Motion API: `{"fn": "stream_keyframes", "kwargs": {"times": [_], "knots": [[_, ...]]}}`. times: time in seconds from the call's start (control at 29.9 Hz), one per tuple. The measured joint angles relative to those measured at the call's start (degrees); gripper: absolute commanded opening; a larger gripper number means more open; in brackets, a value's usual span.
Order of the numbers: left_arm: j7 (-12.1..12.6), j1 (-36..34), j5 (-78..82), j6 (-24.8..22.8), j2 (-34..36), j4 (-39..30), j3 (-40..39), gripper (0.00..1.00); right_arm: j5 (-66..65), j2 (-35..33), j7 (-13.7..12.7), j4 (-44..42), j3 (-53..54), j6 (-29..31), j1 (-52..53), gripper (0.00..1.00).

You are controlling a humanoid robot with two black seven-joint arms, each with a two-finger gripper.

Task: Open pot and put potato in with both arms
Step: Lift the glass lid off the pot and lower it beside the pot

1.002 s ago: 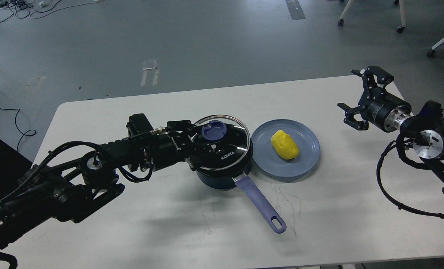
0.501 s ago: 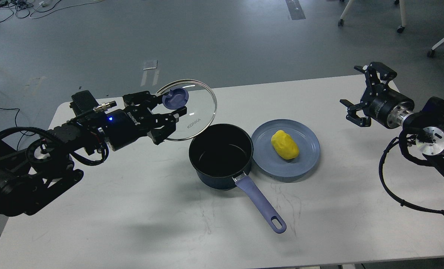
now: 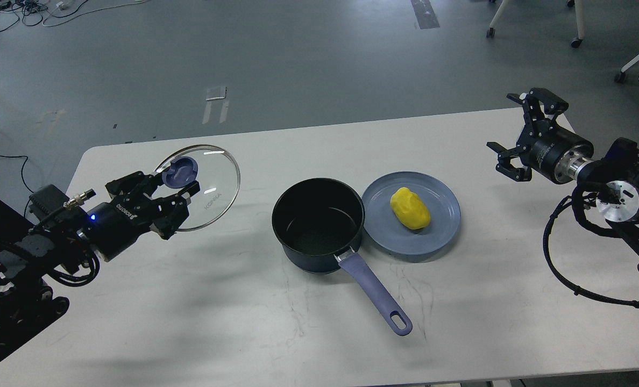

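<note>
White table (image 3: 217, 322) fills most of the view; all task items sit on its middle and left. Left arm (image 3: 56, 242) comes in from the near left, and its gripper (image 3: 175, 189) has its jaws clamped on the blue knob of the glass lid (image 3: 212, 188), holding the lid tilted above the table's left part, well apart from the pot. Judged purpose: keep the lid clear of the pot mouth so the other arm has free access from the right. Right arm (image 3: 610, 199) reaches in from the right edge; its gripper (image 3: 521, 134) hangs over the far right of the table with jaws spread apart and nothing between them, well apart from the plate. Pot (image 3: 319, 226) stands upright at table centre, lid off, black inside visible and holding nothing; its long handle (image 3: 376, 295) points toward the near right, away from the plate, so it should not obstruct a transfer. Blue-grey plate (image 3: 432, 236) lies just right of the pot, rims touching or nearly so; cannot tell which. Potato (image 3: 410, 208) rests on the plate, slightly left of its middle, untouched. Judgement: opening step done; the pick of the potato by the right gripper is still to do. Risk: the smooth, lumpy potato may slip in a two-finger grip.
</note>
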Motion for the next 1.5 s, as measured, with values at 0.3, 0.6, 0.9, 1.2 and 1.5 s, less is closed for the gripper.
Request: {"fn": "stream_keyframes", "kwargs": {"times": [0.3,0.6,0.9,1.2,1.5], "knots": [[0.0,4.3,-4.1,0.0,-3.2,6.2,0.4,0.42,0.0,-0.1,0.0,0.0,0.0,-0.2,0.0,1.00],[0.0,7.1,-4.3,0.0,-7.1,12.8,1.3,0.44,0.1,-0.4,-0.1,0.0,-0.4,-0.2,0.0,1.00],[0.0,8.1,-4.3,0.0,-8.0,13.4,1.4,0.52,0.0,0.0,-0.1,0.0,-0.7,-0.2,-0.1,1.00],[0.0,8.5,-4.3,0.0,-8.2,13.4,1.5,0.66,0.0,-0.1,0.0,0.0,-0.9,-0.2,-0.2,1.00],[0.0,9.0,-4.3,0.0,-9.0,12.9,1.9,0.99,0.0,-0.3,0.0,0.2,-1.8,-0.3,-0.2,1.00]]}}
